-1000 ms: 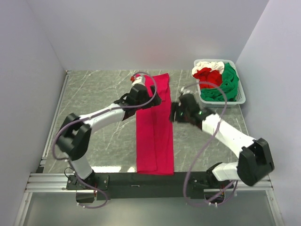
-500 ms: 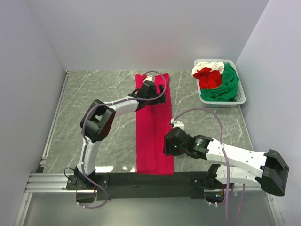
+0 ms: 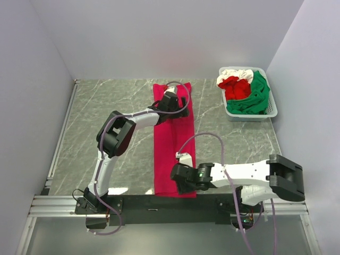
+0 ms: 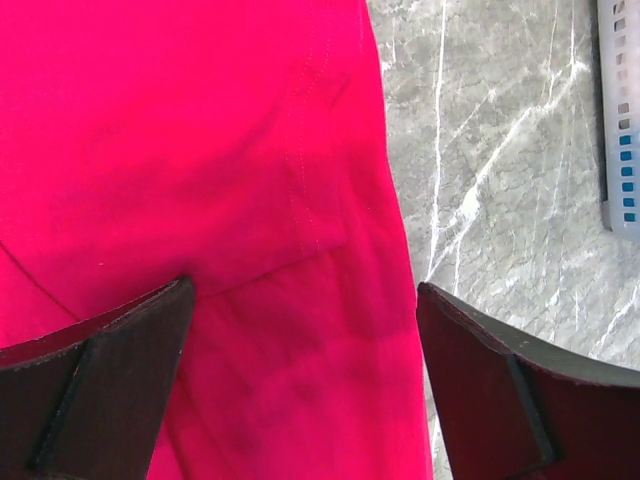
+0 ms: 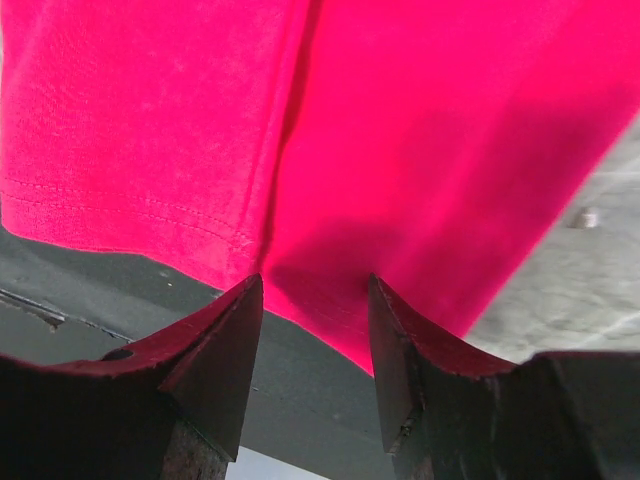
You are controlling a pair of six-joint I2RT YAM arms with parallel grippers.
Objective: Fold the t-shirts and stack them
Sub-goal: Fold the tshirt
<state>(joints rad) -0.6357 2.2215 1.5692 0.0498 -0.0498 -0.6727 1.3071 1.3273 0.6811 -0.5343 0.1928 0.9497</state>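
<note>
A large crimson-red t-shirt (image 3: 172,143), folded into a long strip, lies down the middle of the marble table. My left gripper (image 3: 171,99) hovers over its far end, jaws wide open; in the left wrist view the gripper (image 4: 303,290) spans the cloth (image 4: 200,130) near its right edge. My right gripper (image 3: 175,180) is over the shirt's near end. In the right wrist view the gripper (image 5: 313,282) is open and empty just above the near hem (image 5: 420,130). White (image 3: 236,73), red (image 3: 237,87) and green (image 3: 257,96) t-shirts are bundled in the basket.
The white slotted basket (image 3: 272,109) stands at the back right; its edge shows in the left wrist view (image 4: 622,120). A black bar (image 3: 138,202) runs along the table's near edge, under the shirt's hem. White walls close in the left, back and right.
My right arm has swung from beside the shirt's middle down to its near end. My left gripper has come down lower over the shirt's far end.
</note>
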